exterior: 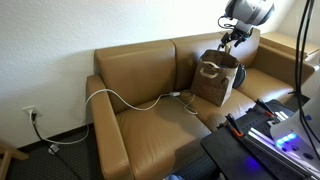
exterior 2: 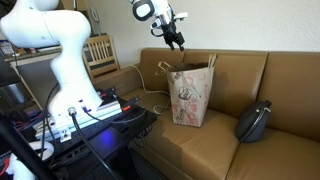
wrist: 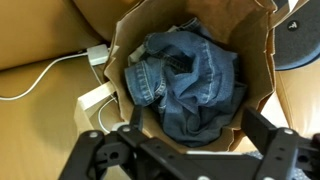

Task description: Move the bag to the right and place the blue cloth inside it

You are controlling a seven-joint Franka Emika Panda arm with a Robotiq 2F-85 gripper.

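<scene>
A brown paper bag (exterior: 216, 78) with handles stands upright on the tan sofa; it also shows in an exterior view (exterior 2: 190, 96). In the wrist view the bag (wrist: 118, 52) is open at the top, and the blue denim cloth (wrist: 188, 82) lies crumpled inside it. My gripper (wrist: 190, 125) hovers directly above the bag's mouth with its fingers spread and nothing between them. In both exterior views the gripper (exterior: 232, 40) (exterior 2: 176, 42) hangs just above the bag's top edge.
A white cable (exterior: 130, 100) runs across the sofa seat to a white adapter (wrist: 97, 53) beside the bag. A black bag (exterior 2: 255, 121) lies on the sofa cushion. A dark table with electronics (exterior: 265, 130) stands in front of the sofa.
</scene>
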